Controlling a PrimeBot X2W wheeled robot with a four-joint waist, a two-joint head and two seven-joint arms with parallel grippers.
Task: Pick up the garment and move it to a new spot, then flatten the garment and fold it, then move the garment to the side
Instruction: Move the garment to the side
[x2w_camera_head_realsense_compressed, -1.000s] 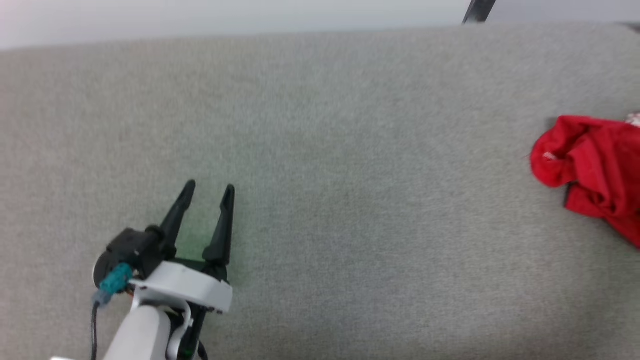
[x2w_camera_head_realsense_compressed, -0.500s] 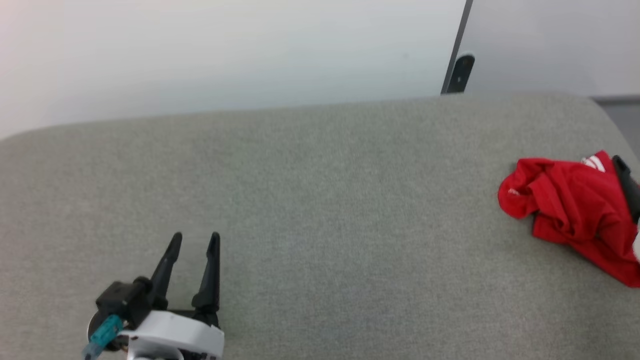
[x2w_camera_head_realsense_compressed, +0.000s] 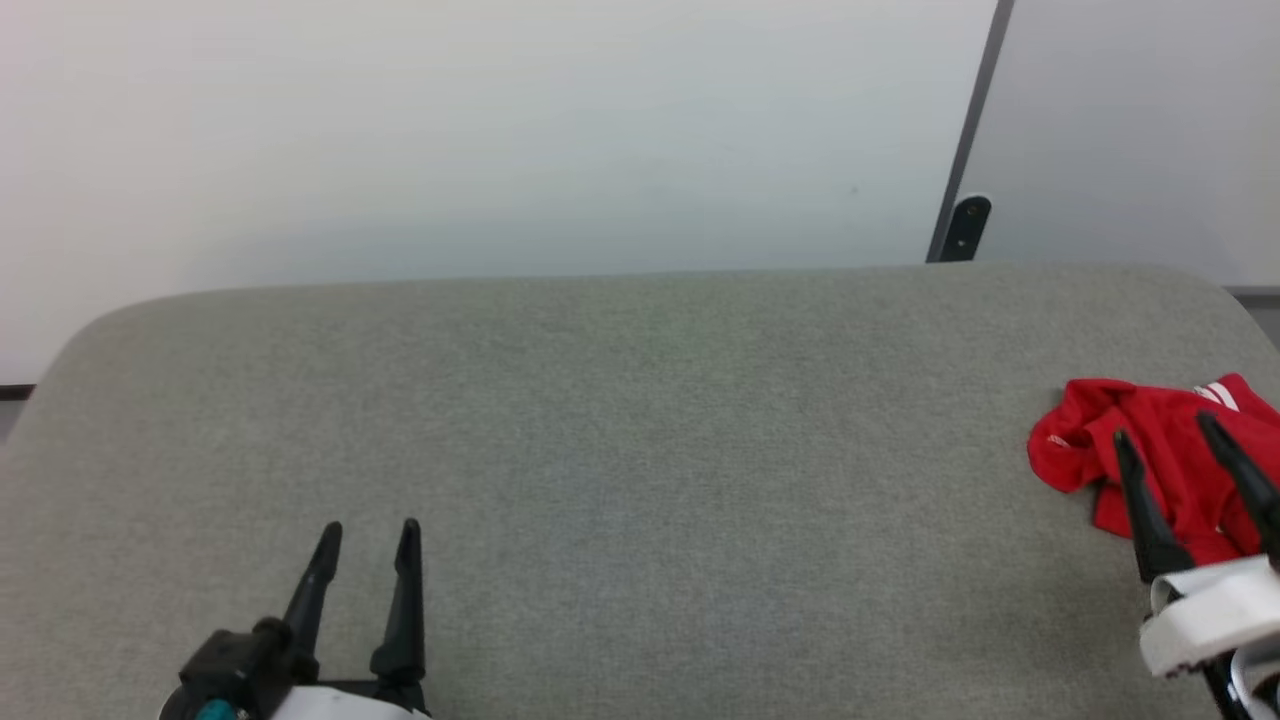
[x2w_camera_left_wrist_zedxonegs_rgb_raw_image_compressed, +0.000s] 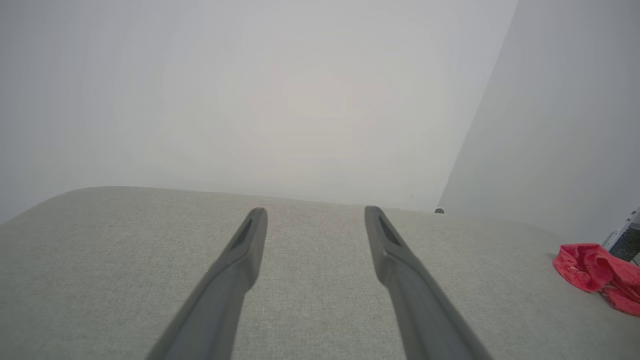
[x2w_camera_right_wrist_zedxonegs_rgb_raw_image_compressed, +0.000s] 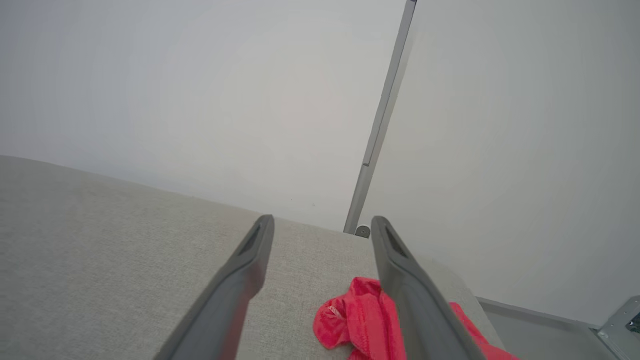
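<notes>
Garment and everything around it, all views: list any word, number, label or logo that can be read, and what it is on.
No text can be read.
Garment: crumpled, no print legible.
Small white mark at the garment's left end in the head view: too small to read.
Grey cushion and wall: no writing visible.

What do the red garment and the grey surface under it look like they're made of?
The garment: soft, thin cloth, matte red, probably a knit; it lies crumpled in loose folds. The surface: apparently upholstered in matte grey woven fabric, judging by its fine speckled texture and rounded corners.
</notes>
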